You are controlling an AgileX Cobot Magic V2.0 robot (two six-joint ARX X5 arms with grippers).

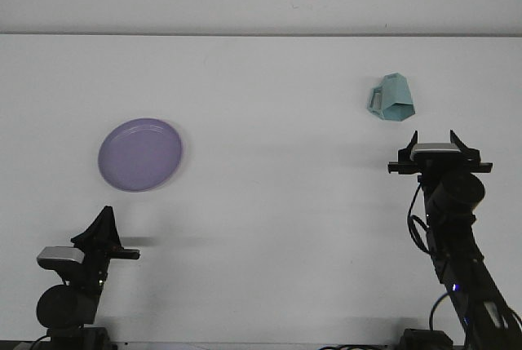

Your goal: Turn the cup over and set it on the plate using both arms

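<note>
The right claw (434, 137) hangs spread open just short of the cup (391, 99). The cup seems to lie tipped on the desk (277, 121). The left claw (104, 221) sits near the plate (140, 154); its grip can't be told.

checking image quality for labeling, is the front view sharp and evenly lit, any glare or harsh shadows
Front view: even, soft lighting, no glare on the white table; faint shadows beside the plate and cup; everything reasonably sharp, though the dark right gripper shows little detail.
</note>
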